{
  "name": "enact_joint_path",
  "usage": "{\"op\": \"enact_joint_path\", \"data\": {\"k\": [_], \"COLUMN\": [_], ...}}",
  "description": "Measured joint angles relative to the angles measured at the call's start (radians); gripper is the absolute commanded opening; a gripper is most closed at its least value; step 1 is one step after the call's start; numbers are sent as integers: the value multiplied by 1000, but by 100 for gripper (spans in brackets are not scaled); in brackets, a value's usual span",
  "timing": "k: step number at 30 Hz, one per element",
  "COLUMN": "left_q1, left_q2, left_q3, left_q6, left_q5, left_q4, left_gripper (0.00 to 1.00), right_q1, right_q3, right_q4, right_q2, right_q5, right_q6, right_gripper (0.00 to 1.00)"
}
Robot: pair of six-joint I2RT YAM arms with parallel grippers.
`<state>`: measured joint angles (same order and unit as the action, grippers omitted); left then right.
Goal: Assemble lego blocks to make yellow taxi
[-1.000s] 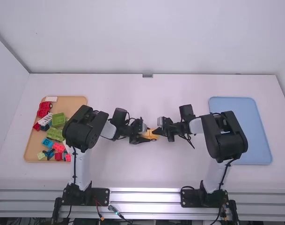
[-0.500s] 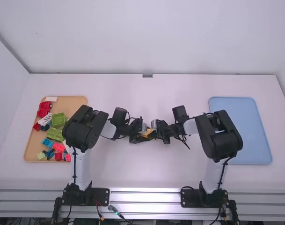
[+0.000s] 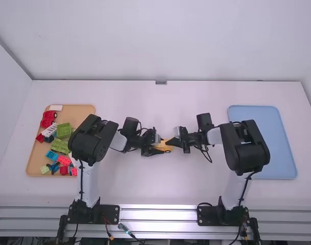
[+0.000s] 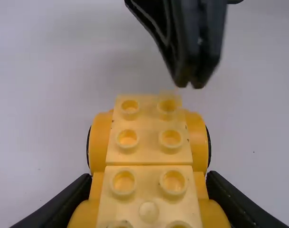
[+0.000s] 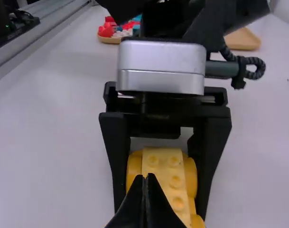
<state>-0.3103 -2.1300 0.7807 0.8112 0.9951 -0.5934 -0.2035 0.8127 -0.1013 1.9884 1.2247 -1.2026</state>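
A: ok, high view, what's where?

B: yellow brick build (image 3: 166,147) is mid-counter (image 3: 145,189), between the left gripper (image 3: 159,146) and right gripper (image 3: 170,143). Tan tray (image 3: 86,109) of loose blocks (image 3: 63,130) over on the left, blue tray (image 3: 262,143) on the right.

A: and the left wrist view?

B: left fingers have the yellow build clamped by its sides, studs facing the camera. Right gripper's tips are near its far end, pretty much pinched together.

A: right wrist view?

B: right fingers are closed with nothing between them, in front of the studded yellow top. Can't tell if they're touching it tbh. Left gripper's fingers sit one either side of the build.
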Motion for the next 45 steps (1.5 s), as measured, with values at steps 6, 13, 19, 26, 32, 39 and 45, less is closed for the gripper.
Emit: {"op": "enact_joint_path", "data": {"k": [6, 13, 19, 26, 32, 39, 45], "left_q1": [0, 0, 0, 0, 0, 0, 0], "left_q2": [0, 0, 0, 0, 0, 0, 0], "left_q3": [0, 0, 0, 0, 0, 0, 0], "left_q6": [1, 0, 0, 0, 0, 1, 5], "left_q5": [-1, -5, -10, -9, -1, 0, 0], "left_q4": [0, -3, -6, -5, 0, 0, 1], "left_gripper": [13, 11, 10, 10, 8, 6, 5], "right_q1": [-54, -62, -39, -33, -33, -57, -58], "right_q3": [8, 0, -42, -61, -60, -49, -45], "right_q4": [-2, -4, -86, -133, -127, -101, -79], "right_q2": [-1, -16, -21, -34, -46, -55, -61], "right_q5": [-125, -165, -154, -184, -225, -267, -277], "right_q6": [51, 73, 102, 151, 176, 179, 163], "right_gripper": [0, 0, 0, 0, 0, 0, 0]}}
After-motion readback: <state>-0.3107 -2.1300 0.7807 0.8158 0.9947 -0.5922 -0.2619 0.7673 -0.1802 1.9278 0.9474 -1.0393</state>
